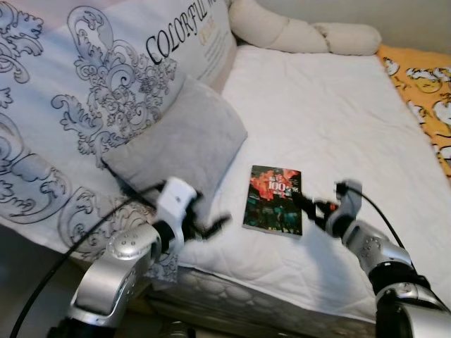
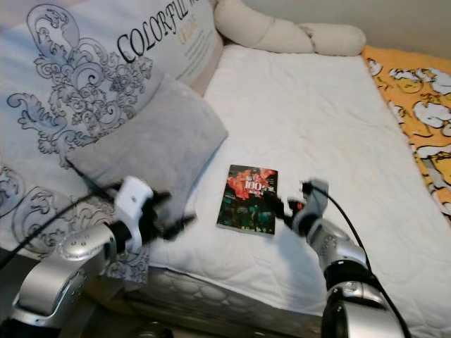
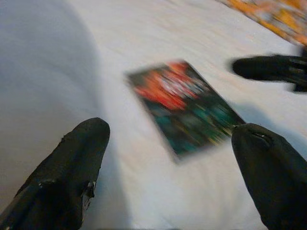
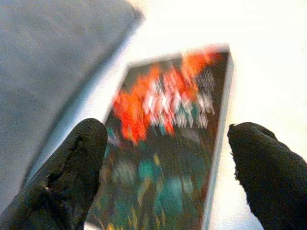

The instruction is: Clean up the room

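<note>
A book with a red and green cover is seen lying flat on the white mattress, just right of a grey pillow, flanked by the left gripper and right gripper, both spread wide, neither touching it.

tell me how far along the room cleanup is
Early. Nothing looks put away: the book lies flat on the white bed beside the grey pillow. In hand: the right pincer is open at the book's edge, the left pincer open nearby. Left: grasping and removing the book.
</note>
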Motion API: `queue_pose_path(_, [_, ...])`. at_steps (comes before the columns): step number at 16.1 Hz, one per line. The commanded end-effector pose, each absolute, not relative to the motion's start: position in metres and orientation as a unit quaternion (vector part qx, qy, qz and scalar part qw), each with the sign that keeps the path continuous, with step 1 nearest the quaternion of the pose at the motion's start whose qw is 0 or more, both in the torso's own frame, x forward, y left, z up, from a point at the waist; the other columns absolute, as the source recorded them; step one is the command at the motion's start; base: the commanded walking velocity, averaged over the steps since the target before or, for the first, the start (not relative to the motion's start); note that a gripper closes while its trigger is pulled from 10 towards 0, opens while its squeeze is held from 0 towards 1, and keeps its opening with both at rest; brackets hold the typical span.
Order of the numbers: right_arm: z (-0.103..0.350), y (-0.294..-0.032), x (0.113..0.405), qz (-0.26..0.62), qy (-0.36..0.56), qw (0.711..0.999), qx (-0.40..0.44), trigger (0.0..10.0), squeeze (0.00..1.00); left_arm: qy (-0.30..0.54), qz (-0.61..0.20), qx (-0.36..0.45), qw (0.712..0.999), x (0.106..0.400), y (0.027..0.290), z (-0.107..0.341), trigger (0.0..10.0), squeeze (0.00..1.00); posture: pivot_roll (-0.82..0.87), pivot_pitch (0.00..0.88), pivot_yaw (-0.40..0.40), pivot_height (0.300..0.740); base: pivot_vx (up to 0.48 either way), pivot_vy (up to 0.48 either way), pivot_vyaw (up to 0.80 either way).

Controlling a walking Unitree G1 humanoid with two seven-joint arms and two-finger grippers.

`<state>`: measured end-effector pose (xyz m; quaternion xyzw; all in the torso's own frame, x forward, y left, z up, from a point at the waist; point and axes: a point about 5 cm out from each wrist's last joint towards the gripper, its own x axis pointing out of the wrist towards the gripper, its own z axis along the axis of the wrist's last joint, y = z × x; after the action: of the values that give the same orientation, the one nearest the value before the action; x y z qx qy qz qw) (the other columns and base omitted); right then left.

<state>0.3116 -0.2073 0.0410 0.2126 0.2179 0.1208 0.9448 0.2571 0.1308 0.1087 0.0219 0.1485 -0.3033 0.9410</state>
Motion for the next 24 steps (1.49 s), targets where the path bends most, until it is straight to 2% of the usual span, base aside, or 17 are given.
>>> queue_pose_path(1, [0.054,-0.201,0.316,0.120,0.181,0.958,0.185,10.0,1.00,0.141,-0.241,0.029,0.960,0.263,0.144,0.108,10.0,0.00,0.05,0.000,-0.055,0.740,0.000,0.000,0.00])
queue_pose_path(2, [0.063,-0.197,0.316,0.114,0.148,0.966,0.176,10.0,1.00,0.129,-0.212,0.028,0.968,0.265,0.149,0.109,10.0,0.00,0.05,0.000,-0.059,0.740,0.000,0.000,0.00])
queue_pose_path(3, [0.070,-0.189,0.311,0.112,0.119,0.980,0.115,10.0,1.00,0.109,-0.179,0.028,0.977,0.267,0.155,0.113,10.0,0.00,0.04,0.000,-0.062,0.740,0.000,0.000,0.00])
queue_pose_path(5, [0.074,-0.180,0.307,0.106,0.092,0.988,0.065,10.0,1.00,0.097,-0.151,0.044,0.983,0.270,0.159,0.113,10.0,0.00,0.02,0.000,-0.050,0.740,0.000,0.000,0.00])
queue_pose_path(9, [0.082,-0.165,0.300,0.079,0.087,0.989,0.093,10.0,1.00,0.092,-0.102,0.032,0.990,0.267,0.163,0.109,10.0,0.00,0.04,0.000,-0.049,0.740,0.000,-0.254,0.00])
queue_pose_path(16, [0.084,-0.145,0.298,0.093,0.066,0.991,0.076,10.0,1.00,0.084,-0.097,0.047,0.991,0.275,0.168,0.116,10.0,0.00,0.05,0.000,-0.032,0.740,0.000,-0.357,0.00])
queue_pose_path(18, [0.087,-0.147,0.301,0.095,0.061,0.991,0.071,10.0,1.00,0.082,-0.104,0.050,0.990,0.276,0.165,0.117,10.0,0.00,0.05,0.000,-0.035,0.740,0.000,-0.356,0.00])
queue_pose_path(24, [0.081,-0.149,0.297,0.082,0.083,0.983,0.142,10.0,1.00,0.082,-0.101,0.060,0.990,0.278,0.167,0.120,10.0,0.00,0.08,0.000,-0.046,0.740,0.000,-0.358,0.00])
